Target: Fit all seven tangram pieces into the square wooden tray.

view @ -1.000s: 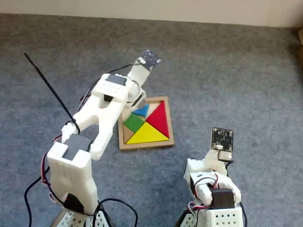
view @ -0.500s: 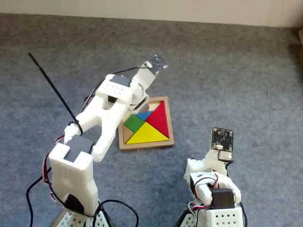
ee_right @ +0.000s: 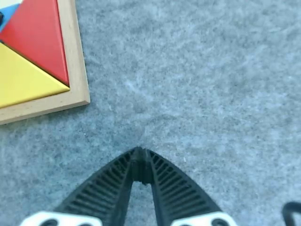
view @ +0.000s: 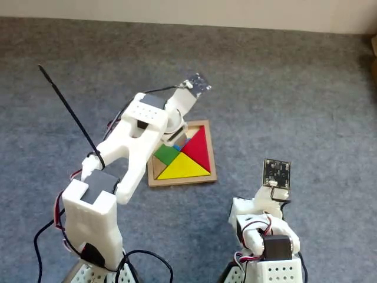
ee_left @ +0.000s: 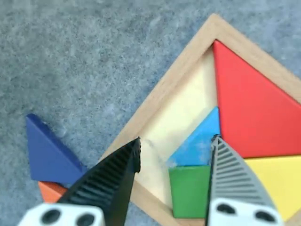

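left wrist view: dark blue triangle (ee_left: 47, 153) and orange piece (ee_left: 51, 190) are lying on carpet (ee_left: 94, 56) beside the tray (ee_left: 167, 81). left gripper (ee_left: 176, 141) is hovering wide open, empty, over the light blue triangle (ee_left: 200, 146) inside. right gripper (ee_right: 142, 153) is sitting closed, empty, over carpet.

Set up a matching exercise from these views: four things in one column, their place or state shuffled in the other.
1. red triangle
2. dark blue triangle
3. left gripper
4. right gripper

A. shut, above bare carpet
B. on the carpet, outside the tray
C. lying in the tray
D. open, above the tray

Pairs: 1-C, 2-B, 3-D, 4-A.
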Controlling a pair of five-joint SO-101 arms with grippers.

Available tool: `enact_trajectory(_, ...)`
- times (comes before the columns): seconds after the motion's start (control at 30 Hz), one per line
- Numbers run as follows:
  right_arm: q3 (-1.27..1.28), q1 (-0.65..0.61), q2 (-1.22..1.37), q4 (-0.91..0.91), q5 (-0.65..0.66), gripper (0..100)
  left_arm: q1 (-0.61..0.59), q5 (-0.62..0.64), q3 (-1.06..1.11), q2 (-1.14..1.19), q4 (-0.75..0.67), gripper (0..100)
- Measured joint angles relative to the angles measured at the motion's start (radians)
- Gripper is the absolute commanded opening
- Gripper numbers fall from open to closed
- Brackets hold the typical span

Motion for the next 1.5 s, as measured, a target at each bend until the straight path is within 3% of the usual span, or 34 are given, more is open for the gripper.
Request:
enact_trajectory(0.17, 0.0, 0.0, 0.0, 0.0, 0.0, 0.5, 0.009, 0.005, 0.006, -0.011, 0.012, 24)
enact_trajectory(0.43, 0.0, 0.0, 0.0, 0.0, 0.0, 0.5, 0.006, 0.123, 0.118, -0.213, 0.034, 25)
enact_trajectory(0.8, 0.0, 0.0, 0.0, 0.0, 0.0, 0.5, -0.275, 0.322, 0.138, -0.371, 0.034, 25)
enact_trajectory(1.03, 0.0, 0.005, 0.0, 0.0, 0.0, 0.5, -0.417, 0.457, 0.11, -0.203, 0.037, 25)
enact_trajectory(1.5, 0.0, 0.003, 0.0, 0.0, 0.0, 0.5, -0.456, 0.471, -0.301, 0.224, 0.23, 25)
